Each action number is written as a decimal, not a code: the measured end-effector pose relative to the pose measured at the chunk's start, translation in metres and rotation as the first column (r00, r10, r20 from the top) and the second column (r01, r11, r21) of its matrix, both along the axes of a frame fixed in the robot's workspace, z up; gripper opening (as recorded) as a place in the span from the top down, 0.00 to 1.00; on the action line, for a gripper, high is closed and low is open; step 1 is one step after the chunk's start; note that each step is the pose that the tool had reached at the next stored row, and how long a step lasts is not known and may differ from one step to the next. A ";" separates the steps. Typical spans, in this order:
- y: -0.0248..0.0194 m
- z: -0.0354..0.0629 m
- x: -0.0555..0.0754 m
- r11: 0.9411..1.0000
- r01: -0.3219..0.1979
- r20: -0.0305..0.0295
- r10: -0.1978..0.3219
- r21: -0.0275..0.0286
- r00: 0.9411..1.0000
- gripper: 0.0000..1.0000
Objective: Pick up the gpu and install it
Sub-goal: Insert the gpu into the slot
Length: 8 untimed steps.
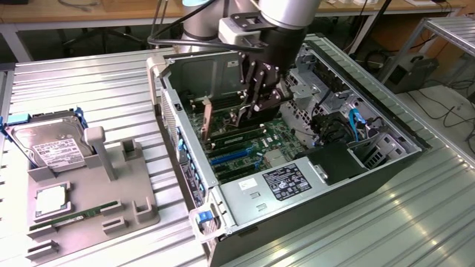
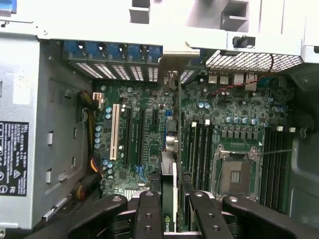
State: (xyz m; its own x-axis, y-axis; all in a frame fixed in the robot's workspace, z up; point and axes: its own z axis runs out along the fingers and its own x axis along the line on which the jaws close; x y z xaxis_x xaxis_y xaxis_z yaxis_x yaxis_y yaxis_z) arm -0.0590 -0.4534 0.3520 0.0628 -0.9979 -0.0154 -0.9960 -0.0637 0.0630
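Note:
The gpu appears edge-on in the wrist view as a thin dark card, upright over the motherboard. Its silvery-beige end bracket reaches the row of rear slot openings. My gripper is shut on the card, one black finger on each side. The card stands in line with the expansion slots, a few slots away from a white slot; whether it is seated I cannot tell. In the exterior view my gripper is deep inside the open computer case, with the bracket standing beside it.
Inside the case lie a power supply, a drive cage, an empty CPU socket and cables. At the exterior view's left a grey fixture holds a hard drive, a CPU chip and a green memory stick.

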 end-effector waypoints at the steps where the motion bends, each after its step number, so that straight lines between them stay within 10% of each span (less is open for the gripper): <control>1: 0.0012 -0.0016 -0.002 1.000 0.000 0.000 0.000 0.000 1.000 0.74; 8: 0.0047 -0.0151 -0.009 1.000 0.012 0.000 -0.012 0.000 1.000 0.74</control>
